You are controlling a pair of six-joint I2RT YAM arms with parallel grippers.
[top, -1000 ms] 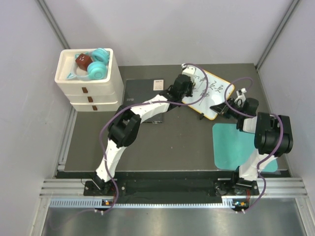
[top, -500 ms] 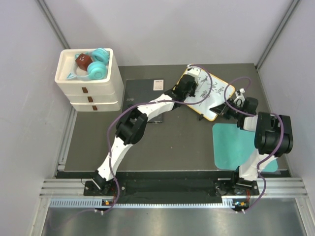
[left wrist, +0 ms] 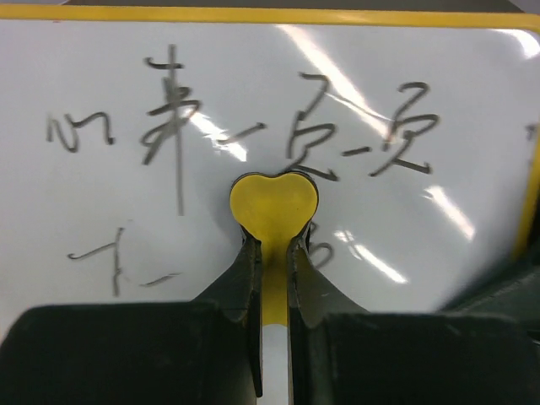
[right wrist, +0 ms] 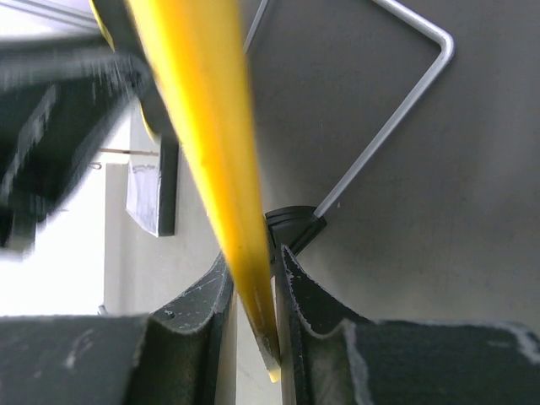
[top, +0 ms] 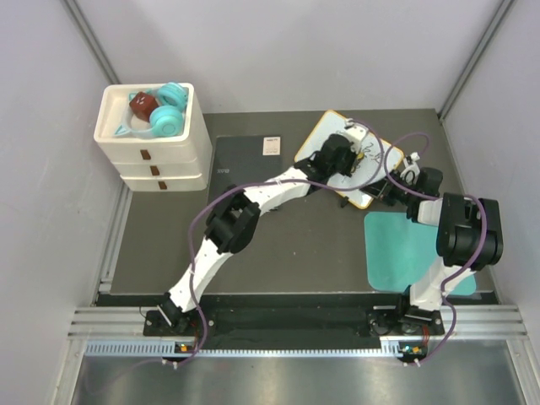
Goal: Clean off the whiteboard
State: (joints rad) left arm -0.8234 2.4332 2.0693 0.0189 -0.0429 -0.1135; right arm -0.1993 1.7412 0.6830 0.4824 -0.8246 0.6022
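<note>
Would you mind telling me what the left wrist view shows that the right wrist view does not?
Only the left wrist: the whiteboard face with dark handwriting, and the left gripper shut on a yellow heart-shaped eraser in front of it. Only the right wrist: the right gripper pinching the board edge-on, plus a bent metal wire over the dark table. Both: the board's yellow rim.

White arms (top: 278, 187), black joints (top: 226, 229), purple cables (top: 193, 239)

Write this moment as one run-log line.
left gripper: holds yellow heart-shaped tool at whiteboard | right gripper: clamps whiteboard rim | marks: present
</note>
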